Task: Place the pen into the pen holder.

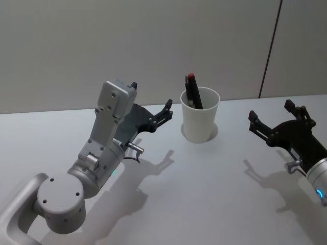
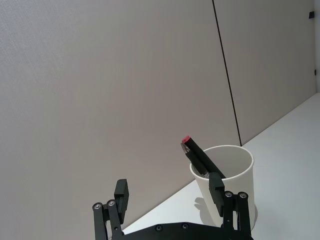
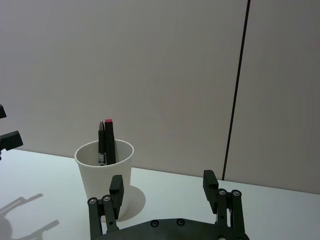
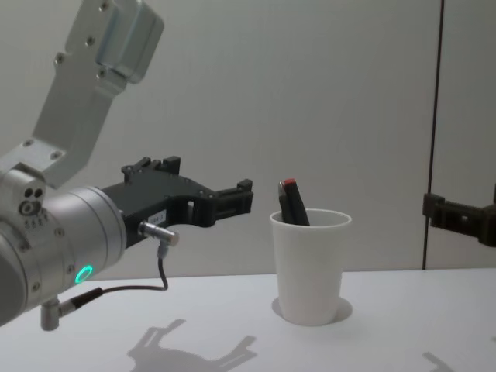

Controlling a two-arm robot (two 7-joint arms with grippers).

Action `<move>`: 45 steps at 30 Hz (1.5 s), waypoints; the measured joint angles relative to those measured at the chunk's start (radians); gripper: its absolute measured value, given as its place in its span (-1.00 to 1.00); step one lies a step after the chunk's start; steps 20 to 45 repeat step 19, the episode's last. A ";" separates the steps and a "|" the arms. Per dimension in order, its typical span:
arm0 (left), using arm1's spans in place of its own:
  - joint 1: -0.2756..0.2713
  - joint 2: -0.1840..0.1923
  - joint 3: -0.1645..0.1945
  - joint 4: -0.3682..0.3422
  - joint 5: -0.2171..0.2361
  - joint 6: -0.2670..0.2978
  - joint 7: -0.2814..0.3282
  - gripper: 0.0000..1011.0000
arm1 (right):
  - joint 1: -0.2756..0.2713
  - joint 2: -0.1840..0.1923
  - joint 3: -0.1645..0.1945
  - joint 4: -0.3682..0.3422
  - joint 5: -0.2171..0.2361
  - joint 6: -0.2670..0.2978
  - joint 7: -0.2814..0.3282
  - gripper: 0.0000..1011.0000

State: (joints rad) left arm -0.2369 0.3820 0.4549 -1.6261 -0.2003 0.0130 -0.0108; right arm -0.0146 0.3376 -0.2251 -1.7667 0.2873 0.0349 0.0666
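The pen, black with a red top, stands tilted inside the pen holder, a white paper cup at the back middle of the table. My left gripper hovers open and empty just left of the cup, above the table. In the left wrist view the cup and the pen are behind its right finger. My right gripper is open and empty to the right of the cup, pointing toward it. The right wrist view has the cup and pen beyond this gripper.
The white table is bare around the cup. A grey wall with a dark vertical seam rises right behind the table's far edge. In the chest view the left gripper and the right gripper flank the cup.
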 joint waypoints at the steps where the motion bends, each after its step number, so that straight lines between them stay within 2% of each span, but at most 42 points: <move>1: 0.000 0.000 0.000 0.000 0.000 0.000 0.000 0.98 | 0.000 0.000 0.000 0.000 0.000 0.000 0.000 0.98; 45: 0.000 0.000 -0.001 0.000 0.000 0.001 0.000 0.98 | 0.000 0.000 -0.001 0.000 0.000 -0.001 0.000 0.98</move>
